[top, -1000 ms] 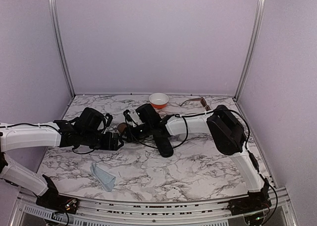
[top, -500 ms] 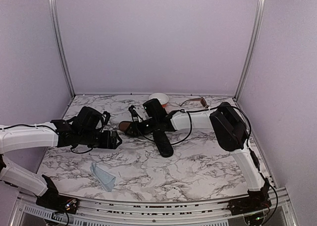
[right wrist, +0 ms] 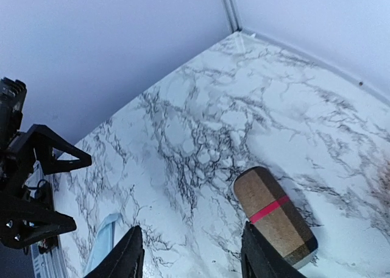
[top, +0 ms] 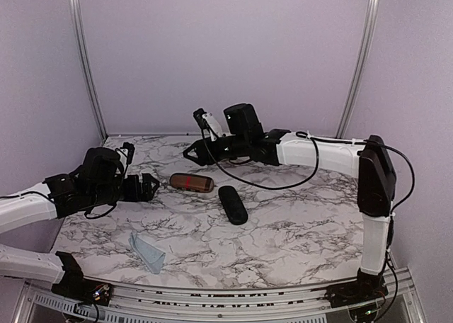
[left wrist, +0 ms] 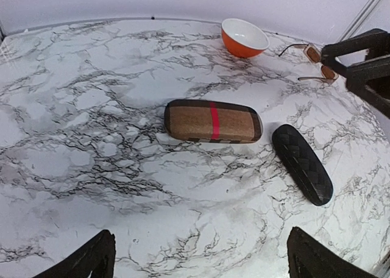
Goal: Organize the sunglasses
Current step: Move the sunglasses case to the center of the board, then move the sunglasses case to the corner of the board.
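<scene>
Sunglasses point(left wrist: 312, 52), the brown pair, lie folded open at the far right of the table point(left wrist: 91, 138), just right of an orange bowl point(left wrist: 244, 37). Nearer, in the middle, a brown case with a red stripe point(left wrist: 212, 121) lies closed, with a black case point(left wrist: 303, 163) just to its right. A blue cloth point(top: 147, 252) sits near left. The right gripper point(right wrist: 190, 256) hovers raised over the far middle, jaws partly apart and holding nothing. The left gripper point(left wrist: 201, 263) hangs at the left, spread wide and empty.
</scene>
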